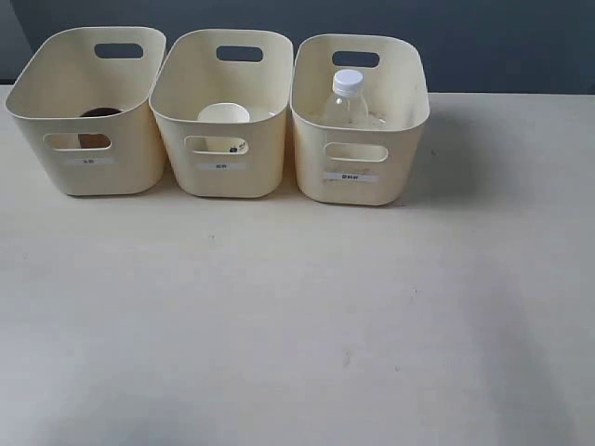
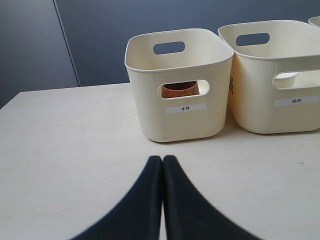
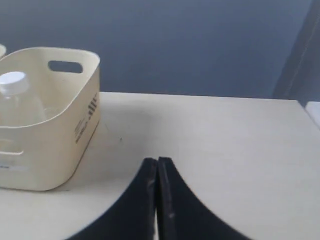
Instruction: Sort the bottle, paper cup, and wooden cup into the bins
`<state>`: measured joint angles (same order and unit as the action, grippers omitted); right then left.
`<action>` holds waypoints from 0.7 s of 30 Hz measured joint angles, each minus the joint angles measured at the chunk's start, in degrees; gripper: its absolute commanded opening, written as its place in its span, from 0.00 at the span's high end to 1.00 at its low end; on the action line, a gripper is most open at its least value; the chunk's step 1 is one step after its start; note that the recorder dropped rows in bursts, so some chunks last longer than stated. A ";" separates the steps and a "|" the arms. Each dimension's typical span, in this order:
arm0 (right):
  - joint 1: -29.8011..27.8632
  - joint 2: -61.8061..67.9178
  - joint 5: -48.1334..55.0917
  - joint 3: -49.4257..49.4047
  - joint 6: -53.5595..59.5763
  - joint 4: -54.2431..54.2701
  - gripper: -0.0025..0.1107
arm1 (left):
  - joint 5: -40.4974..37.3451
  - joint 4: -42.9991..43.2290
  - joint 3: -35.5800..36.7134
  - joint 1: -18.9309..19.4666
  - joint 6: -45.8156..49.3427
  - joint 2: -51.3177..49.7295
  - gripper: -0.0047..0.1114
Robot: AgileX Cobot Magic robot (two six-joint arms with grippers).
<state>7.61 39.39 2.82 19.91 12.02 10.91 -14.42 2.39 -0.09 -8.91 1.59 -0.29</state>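
Bins (image 1: 221, 181) line the far side of the table (image 1: 297, 325): wooden cup (image 1: 93, 140) left, paper cup (image 1: 223, 113) middle, bottle (image 1: 349, 98) right. Left tool (image 2: 162, 159) and right tool (image 3: 157, 161) sit pinched together.

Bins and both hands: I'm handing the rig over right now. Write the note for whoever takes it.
Left hand: shut, empty, facing the left bin, apart from it.
Right hand: shut, empty, off to the side of the right bin, not touching it.
Things: wooden cup in the left bin; paper cup in the middle bin; bottle upright in the right bin.
Done: all three sorted, one per bin.
Left: nothing to pick in view; confirm and stop.
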 measured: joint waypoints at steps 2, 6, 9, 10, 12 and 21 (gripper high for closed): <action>-2.19 -5.68 -0.98 -3.51 0.00 0.13 0.98 | 0.00 0.00 0.00 0.00 0.00 0.00 0.96; -5.17 -16.30 -0.93 -8.18 0.00 0.13 0.98 | 0.00 0.00 0.00 0.00 0.00 0.00 0.96; -8.15 -23.89 1.15 -10.93 0.00 0.13 0.98 | 0.00 0.00 0.00 0.00 0.00 0.00 0.96; -8.94 -26.20 2.06 -11.66 0.00 0.13 0.98 | 0.00 0.00 0.00 0.00 0.00 0.00 0.96; -9.71 -29.62 3.66 -12.47 0.00 -0.01 0.98 | 0.00 0.00 0.00 0.00 0.00 0.00 0.96; -9.92 -36.24 9.03 -12.69 0.00 -0.01 0.98 | 0.00 0.00 0.00 0.00 0.00 0.00 0.96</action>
<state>-2.31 3.16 11.86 7.22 12.02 10.90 -14.42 2.39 -0.09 -8.91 1.59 -0.29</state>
